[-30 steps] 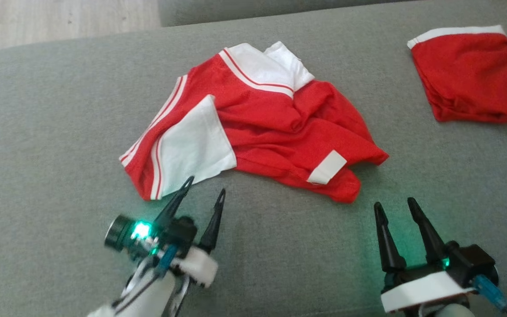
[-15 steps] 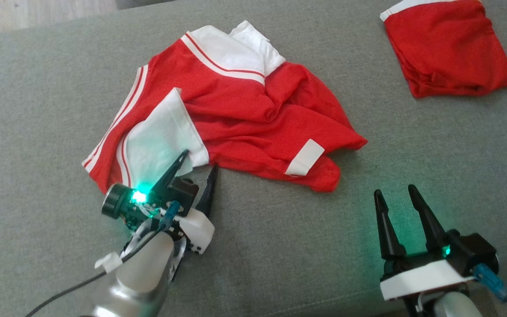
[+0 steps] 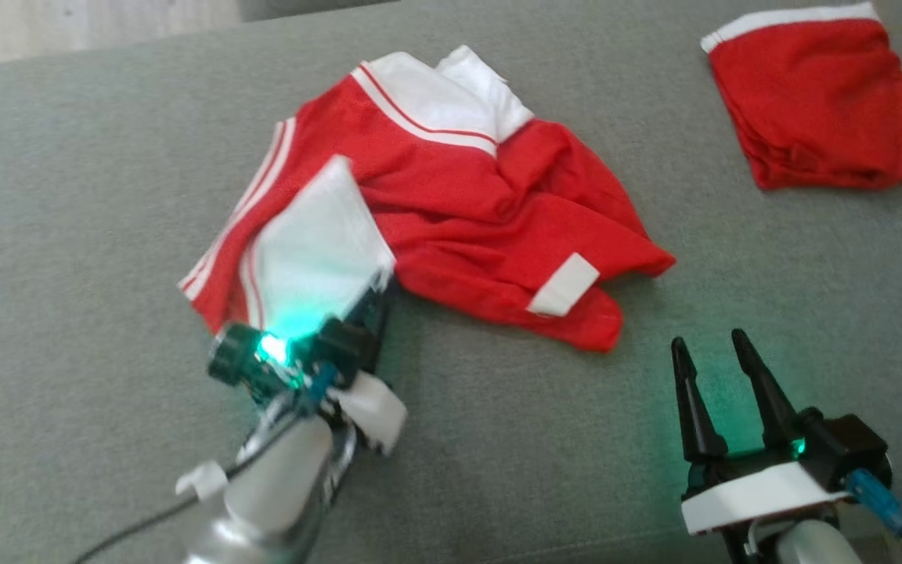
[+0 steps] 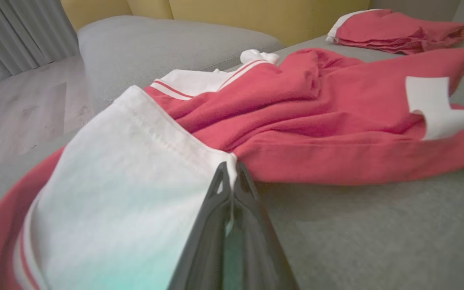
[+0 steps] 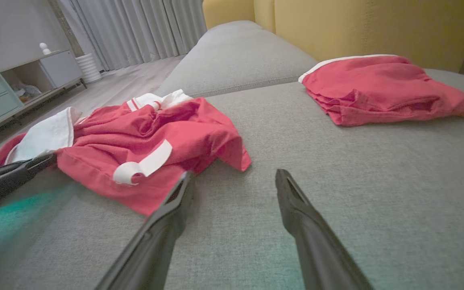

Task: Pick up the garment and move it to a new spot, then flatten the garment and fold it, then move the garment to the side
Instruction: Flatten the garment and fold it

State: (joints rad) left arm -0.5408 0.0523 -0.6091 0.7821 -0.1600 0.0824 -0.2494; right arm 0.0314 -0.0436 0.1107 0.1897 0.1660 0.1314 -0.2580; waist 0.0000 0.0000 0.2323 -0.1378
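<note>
left fingers (image 4: 232,189): just closed, pinching garment (image 3: 459,204) white corner at tips | right fingers (image 3: 690,395): spread, garment just ahead | pickup can begin

No writing, brand, number or sign can be read in any view. The white patch (image 3: 564,283) on the red garment (image 3: 459,211) is plain white cloth. The folded red garment (image 3: 819,102) lying well apart from it has a plain white band (image 3: 788,19) along one edge.
</note>
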